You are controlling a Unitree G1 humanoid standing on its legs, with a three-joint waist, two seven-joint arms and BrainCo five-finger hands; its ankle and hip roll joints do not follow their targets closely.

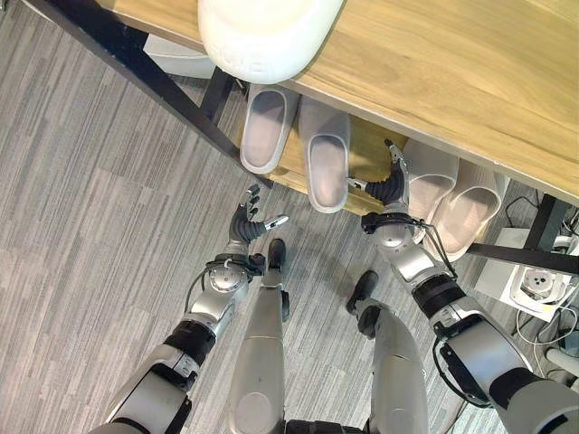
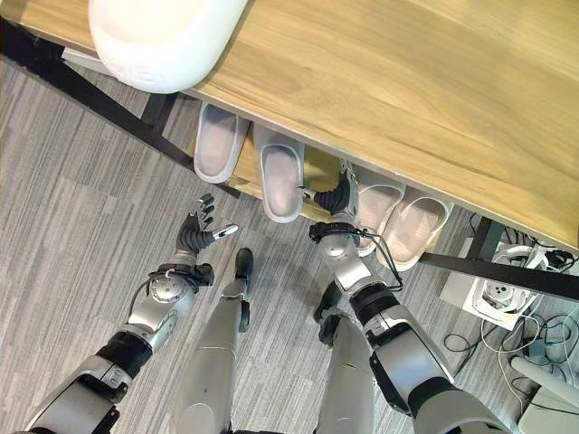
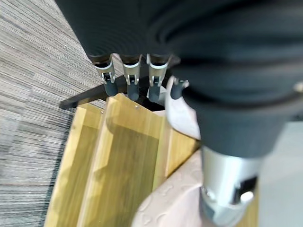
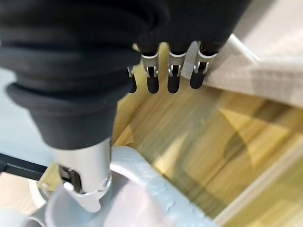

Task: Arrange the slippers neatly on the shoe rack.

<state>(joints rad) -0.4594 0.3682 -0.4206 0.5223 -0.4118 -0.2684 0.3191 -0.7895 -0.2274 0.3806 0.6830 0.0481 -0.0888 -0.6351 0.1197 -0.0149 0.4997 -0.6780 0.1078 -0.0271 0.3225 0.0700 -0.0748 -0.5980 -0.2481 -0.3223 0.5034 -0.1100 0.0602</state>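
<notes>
Two grey slippers (image 1: pixel 268 129) (image 1: pixel 326 155) lie side by side, toes in, on the low wooden shelf (image 1: pixel 371 149) of the shoe rack. Two pale pink slippers (image 1: pixel 431 183) (image 1: pixel 470 210) lie to their right, heels jutting past the shelf's front edge. My right hand (image 1: pixel 391 187) reaches into the gap between the two pairs, open with straight fingers; in the right wrist view its fingertips (image 4: pixel 196 79) sit at the edge of a pink slipper (image 4: pixel 251 71). My left hand (image 1: pixel 248 222) hovers open above the floor, in front of the grey pair, holding nothing.
The rack's wide wooden top board (image 1: pixel 452 72) overhangs the shelf and hides the slippers' toes. A white rounded object (image 1: pixel 262 32) sits at its near edge. Black frame bars (image 1: pixel 136 63) slant at left. A white socket box (image 1: pixel 540 285) and cables lie at right.
</notes>
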